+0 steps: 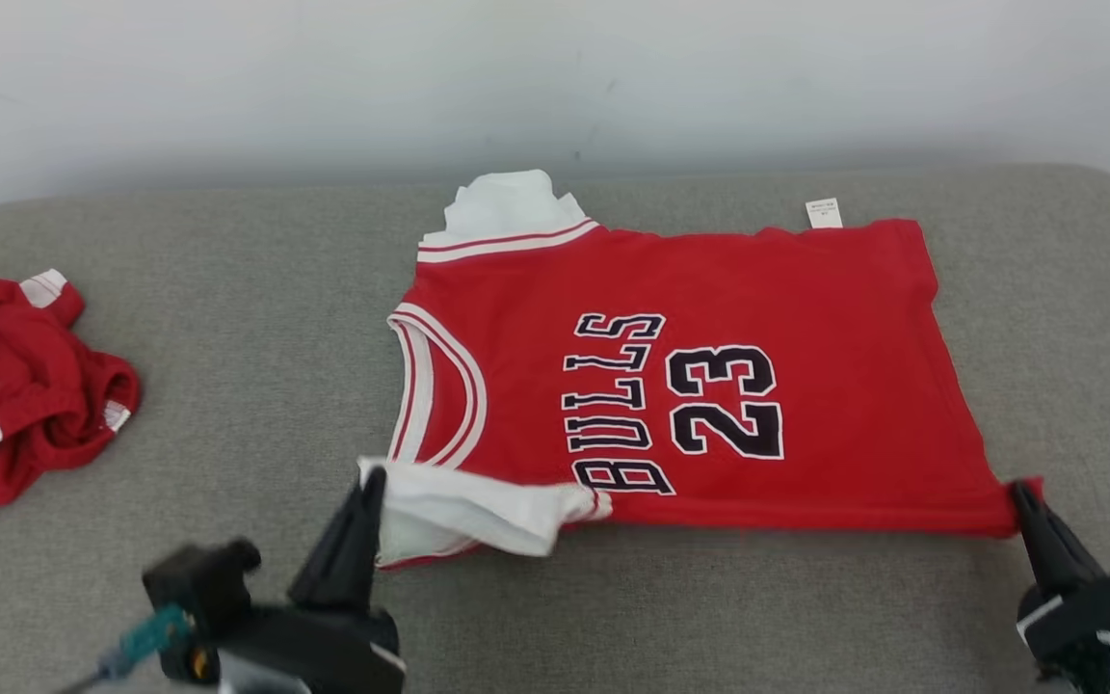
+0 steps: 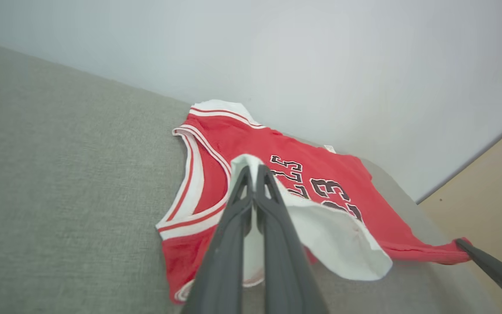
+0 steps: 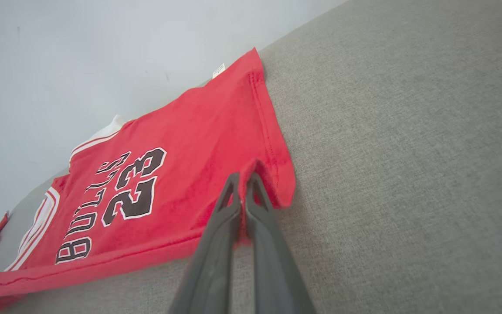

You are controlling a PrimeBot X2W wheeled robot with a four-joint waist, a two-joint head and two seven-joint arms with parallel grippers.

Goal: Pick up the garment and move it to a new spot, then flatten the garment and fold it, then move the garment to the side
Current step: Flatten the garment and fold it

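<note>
Head view: red jersey point(image 1: 690, 386) reads "BULLS 23"

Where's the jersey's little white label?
In the head view, the white label pokes out beyond the red jersey, at its far edge, right of centre, on the grey cushion.

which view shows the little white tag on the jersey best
The head view: the tag sticks out flat from the far edge of the jersey, whole and unblocked, though its print is unreadable. Both wrist views catch it as a tiny slanted sliver at that far edge.
</note>
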